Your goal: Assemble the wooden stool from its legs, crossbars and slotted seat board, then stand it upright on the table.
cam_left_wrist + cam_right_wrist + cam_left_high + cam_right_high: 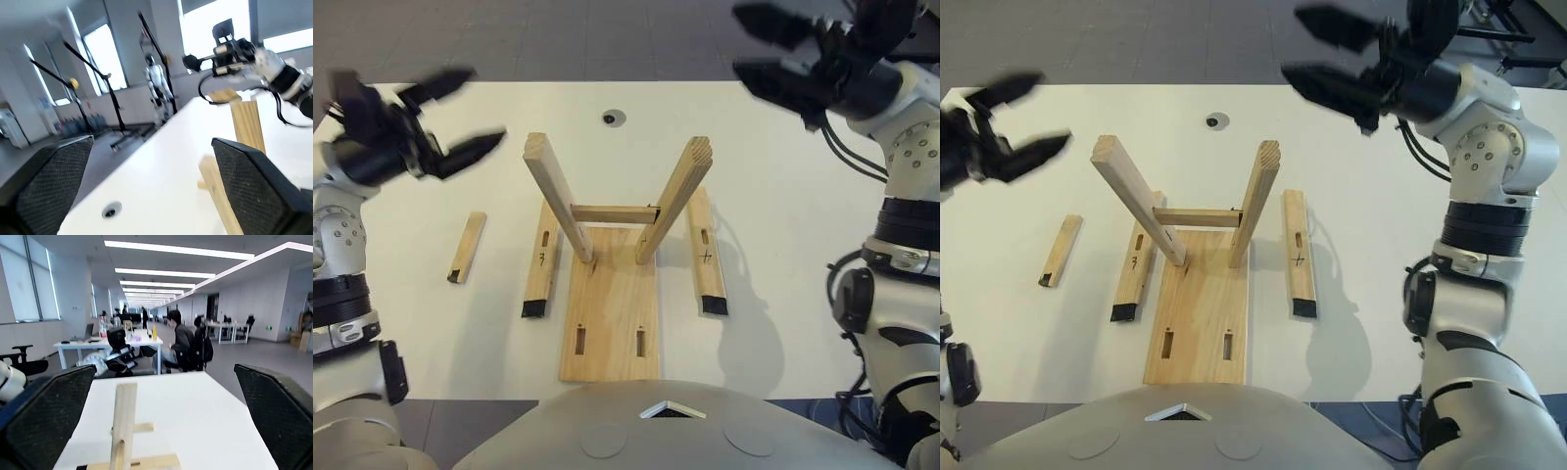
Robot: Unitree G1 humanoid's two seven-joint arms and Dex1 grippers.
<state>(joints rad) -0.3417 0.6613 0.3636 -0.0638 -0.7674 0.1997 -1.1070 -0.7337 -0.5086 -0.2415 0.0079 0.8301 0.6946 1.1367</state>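
A white surface point(803, 245) carries a half-built wooden stool, its slotted seat board point(607, 323) lying flat in the middle with its near end close to the surface's near edge. Two legs stand in the board's far slots, the left upright leg point(556, 196) and the right upright leg point(674, 201) splaying outward and joined by a fitted crossbar point(615, 212). Two more legs lie flat, the left loose leg point(541, 262) just beside the board and the right loose leg point(708, 257) near its other side. The left gripper point(481, 106) hangs above the far-left part of the surface and the right gripper point(744, 41) above the far-right corner, each with fingers spread apart and holding nothing. A short loose crossbar point(467, 247) lies well apart to the left.

The likely hazard is the standing pair: they lean, and a gripper coming down for either loose leg passes close by and could knock them out of their slots. A push on the board could also slide it toward the near edge. Bare room lies to the right of the right loose leg, behind the uprights, and between the short crossbar and the left loose leg.
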